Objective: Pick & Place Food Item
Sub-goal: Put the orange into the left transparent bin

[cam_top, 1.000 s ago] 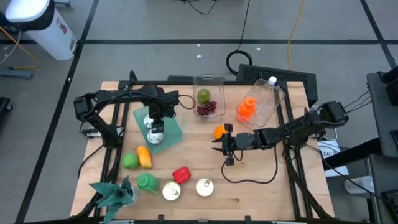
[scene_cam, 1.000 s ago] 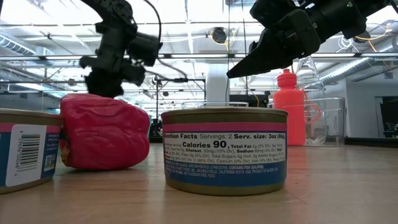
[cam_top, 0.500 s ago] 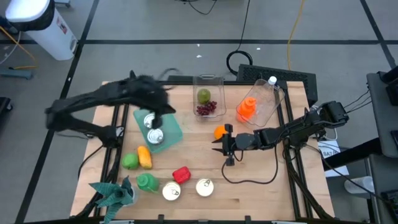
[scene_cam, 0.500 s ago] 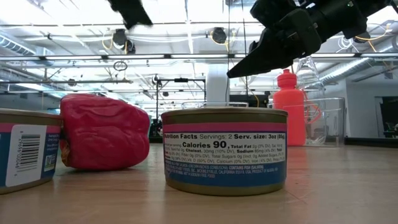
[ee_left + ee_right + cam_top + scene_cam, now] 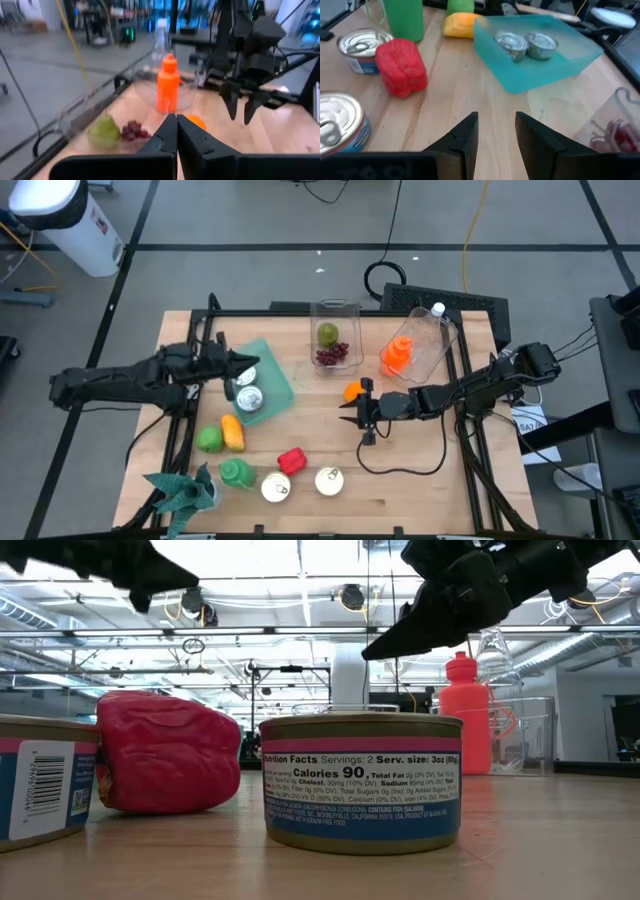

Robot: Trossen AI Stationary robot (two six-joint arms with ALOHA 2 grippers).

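Note:
A teal bin (image 5: 270, 380) at the table's left holds two tin cans (image 5: 246, 388), also seen in the right wrist view (image 5: 526, 44). My left gripper (image 5: 252, 363) hovers level over the bin's left part, pointing right, shut and empty (image 5: 176, 131). My right gripper (image 5: 345, 412) hangs open at mid-table, pointing left toward the bin, with nothing between its fingers (image 5: 496, 122). An orange (image 5: 353, 391) lies just behind it. A red pepper (image 5: 291, 461) and two more cans (image 5: 329, 480) rest on the wood near the front edge.
A yellow pepper (image 5: 232, 432), a green fruit (image 5: 208, 439), a green bottle (image 5: 237, 473) and a teal leafy plant (image 5: 185, 490) lie front left. At the back, clear tubs hold a pear and grapes (image 5: 335, 340) and an orange bottle (image 5: 397, 355).
My left gripper has risen from above the cans in the teal bin, drawn back toward the table's left edge and tipped from pointing down to level. The two cans stay in the bin. My right arm has kept still.

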